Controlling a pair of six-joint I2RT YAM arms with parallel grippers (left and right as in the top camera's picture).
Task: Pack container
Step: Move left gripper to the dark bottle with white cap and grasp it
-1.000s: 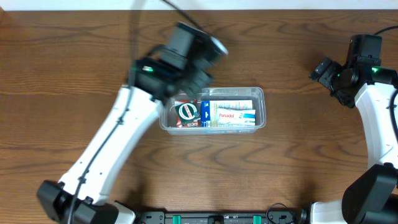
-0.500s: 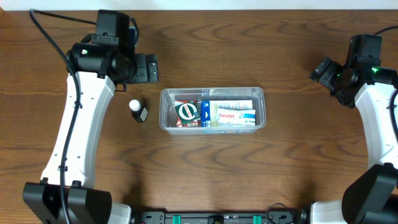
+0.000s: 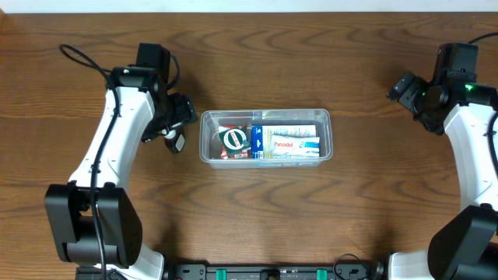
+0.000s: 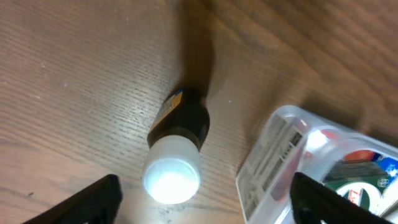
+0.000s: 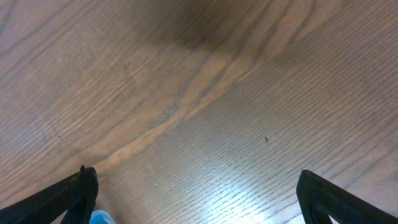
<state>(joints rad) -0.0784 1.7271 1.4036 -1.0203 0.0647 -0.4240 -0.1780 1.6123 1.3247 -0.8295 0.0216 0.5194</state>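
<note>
Black-fingered and spread wide, the left claw [image 4: 208, 208] grips nothing. In its wrist view one fingertip [image 4: 99, 199] shows at the lower left corner and the other at the lower right. Between them, touching neither, sits a small dark bottle with a white cap [image 4: 177, 146], cap towards the camera, a strip of yellow label on its side. I cannot tell whether it stands or lies.

From overhead the same claw [image 3: 177, 123] hovers over the bottle [image 3: 176, 141], which is just left of the clear, colourless rectangular plastic tub with rounded corners [image 3: 266, 113] and apart from it. The tub sits mid-table on the brown wood-grain tabletop [image 3: 311, 218]. Its far-left corner [image 4: 273, 162] shows at the right of the left wrist view.

Inside the tub, a red packet with a round green-and-white mark [image 3: 232, 140] fills the left end. A white-and-blue box printed "Panadol" [image 3: 289, 141] takes up the rest, and the two lie side by side.

Well apart, at the far right of the table, the right claw [image 3: 405, 87] is also open and empty — its wrist view shows both of its fingertips [image 5: 78, 190] wide apart over bare wood.
</note>
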